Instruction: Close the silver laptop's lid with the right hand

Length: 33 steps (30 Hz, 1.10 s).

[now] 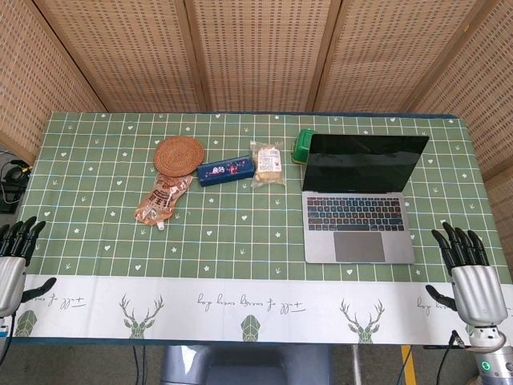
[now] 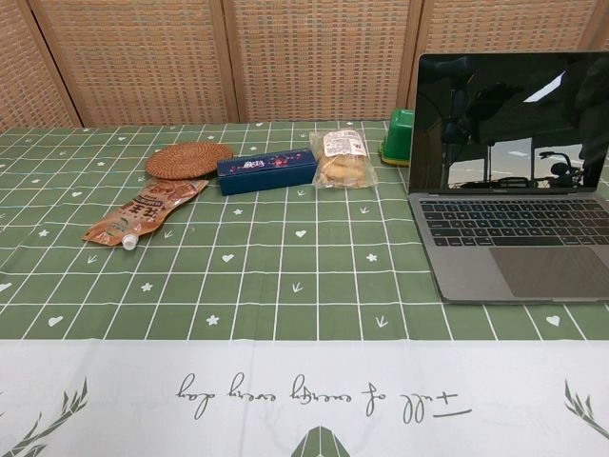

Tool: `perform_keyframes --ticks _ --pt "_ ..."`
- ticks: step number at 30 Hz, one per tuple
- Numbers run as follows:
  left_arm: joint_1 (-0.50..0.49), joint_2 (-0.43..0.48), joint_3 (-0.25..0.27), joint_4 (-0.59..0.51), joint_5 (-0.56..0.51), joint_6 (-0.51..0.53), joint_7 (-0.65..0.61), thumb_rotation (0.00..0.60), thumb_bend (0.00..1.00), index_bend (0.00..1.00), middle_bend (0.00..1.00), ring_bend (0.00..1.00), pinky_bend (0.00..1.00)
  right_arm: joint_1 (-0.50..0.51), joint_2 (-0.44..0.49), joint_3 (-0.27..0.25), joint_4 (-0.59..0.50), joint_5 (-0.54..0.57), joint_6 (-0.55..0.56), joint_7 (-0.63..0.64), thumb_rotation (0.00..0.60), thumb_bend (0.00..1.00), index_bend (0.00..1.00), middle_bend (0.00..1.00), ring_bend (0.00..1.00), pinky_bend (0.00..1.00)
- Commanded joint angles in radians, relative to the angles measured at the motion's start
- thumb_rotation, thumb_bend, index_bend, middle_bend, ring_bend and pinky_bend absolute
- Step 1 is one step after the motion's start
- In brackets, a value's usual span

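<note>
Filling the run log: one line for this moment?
laptop: lid open | right hand: open, off laptop | left hand: open, idle

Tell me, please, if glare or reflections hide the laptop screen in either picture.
Chest view: the laptop screen is dark and mirrors the room, with bright window-like patches. Head view: the screen is evenly black, with no glare. Both views are sharp, with soft, even light.
</note>
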Motion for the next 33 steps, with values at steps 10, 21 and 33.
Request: perform_keyframes --ticks 10,21,33 --pt "0.0 0.001 0.002 0.001 0.005 0.0 0.003 0.6 0.15 0.0 0.0 0.0 0.0 0.001 -0.005 0.005 0.006 0.01 -0.001 -0.001 0.6 0.1 0.08 0.0 0.0 0.0" --pt "-0.004 0.0 -0.002 0.002 -0.003 -0.009 0.012 0.6 0.15 0.0 0.0 0.0 0.0 0.008 -0.015 0.01 0.019 0.017 -0.01 0.001 0.6 0.11 0.09 0.0 0.0 0.0" --pt "-0.009 -0.004 -0.007 0.005 -0.017 -0.019 0.021 0.6 0.15 0.0 0.0 0.0 0.0 0.046 -0.011 0.032 0.018 0.051 -0.073 0.018 0.6 0.11 0.09 0.0 0.0 0.0"
